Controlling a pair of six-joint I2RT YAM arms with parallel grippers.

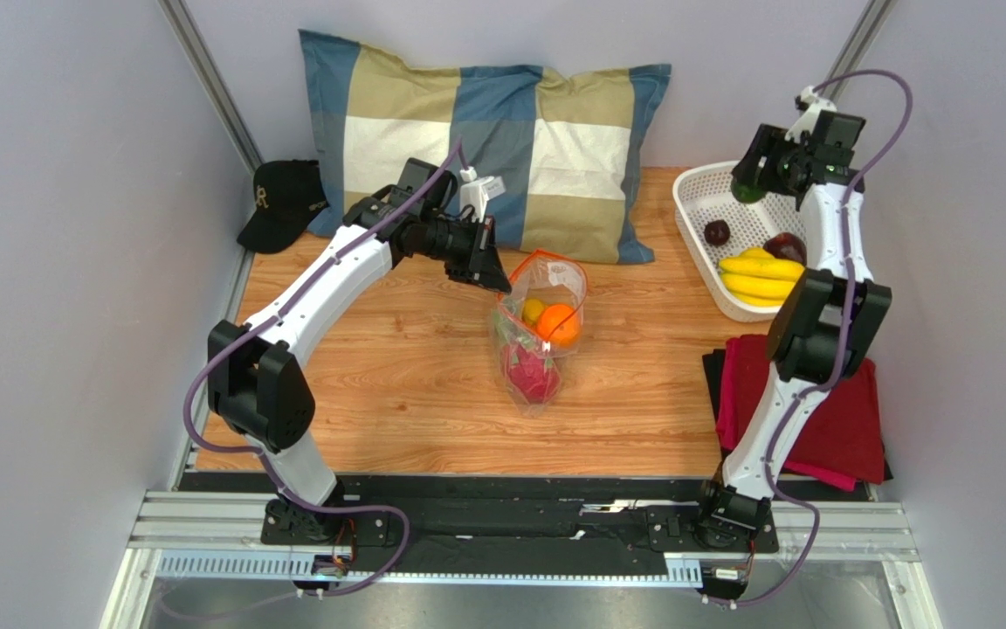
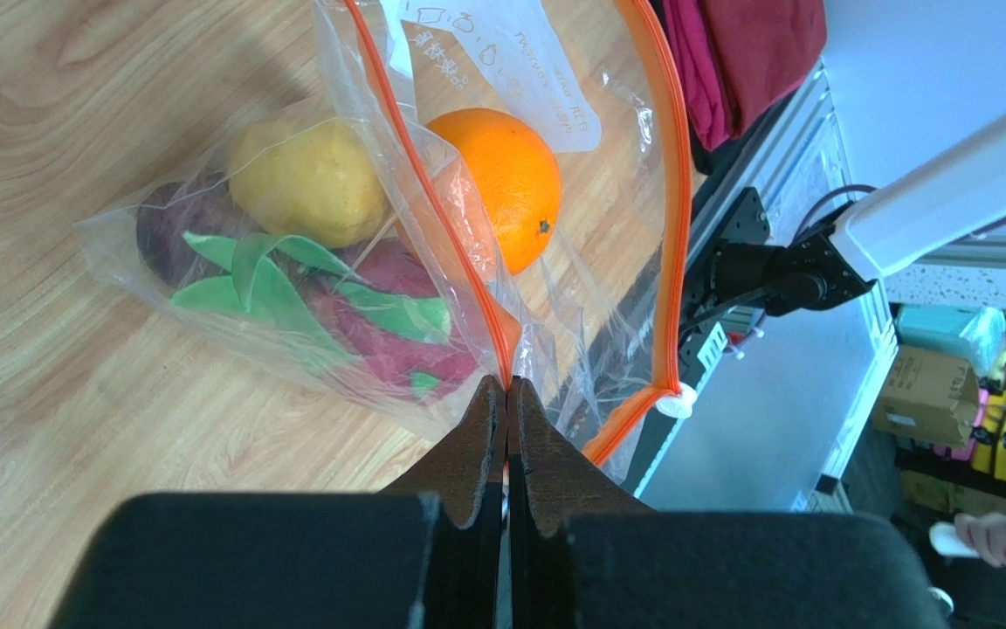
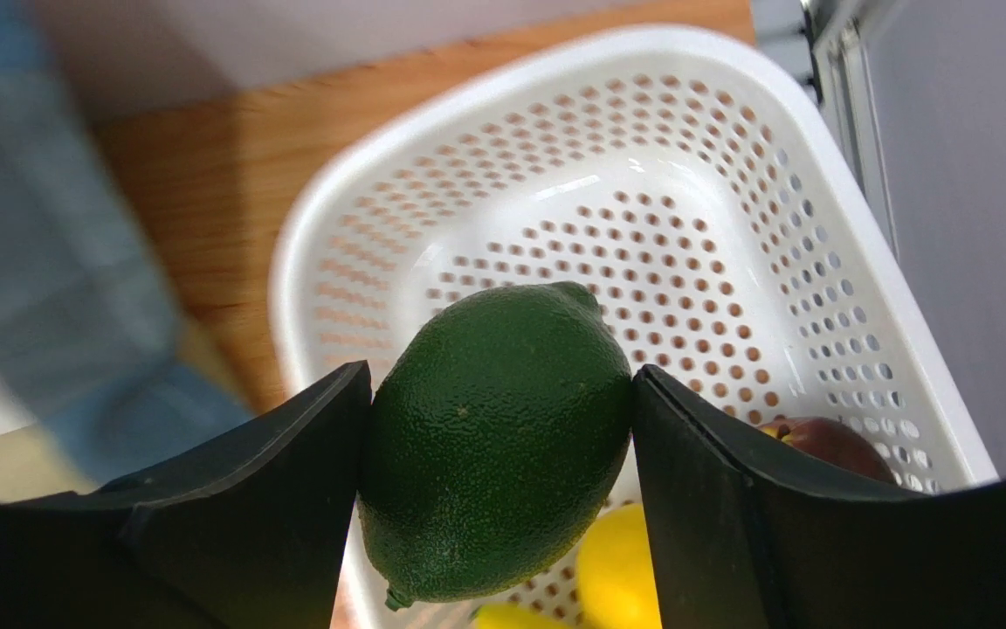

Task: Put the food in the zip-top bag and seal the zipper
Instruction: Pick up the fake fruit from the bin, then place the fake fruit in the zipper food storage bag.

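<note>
The clear zip-top bag (image 1: 541, 328) lies mid-table with its mouth held up and open. Inside are an orange (image 2: 502, 184), a yellow fruit (image 2: 305, 181) and a magenta dragon fruit with green tips (image 2: 338, 302). My left gripper (image 2: 508, 383) is shut on the orange-red zipper strip (image 2: 423, 184) at the mouth's corner; in the top view it (image 1: 495, 278) is at the bag's far left. My right gripper (image 3: 502, 393) is shut on a dark green lime (image 3: 495, 439), held above the white basket (image 1: 703, 184). The banana bunch (image 1: 760, 275) and dark purple pieces (image 1: 718, 232) lie in the basket.
A checked pillow (image 1: 495, 138) lies at the back, a black cap (image 1: 283, 199) at the back left. A red folded cloth (image 1: 810, 406) lies at the right under my right arm. Walls close in both sides.
</note>
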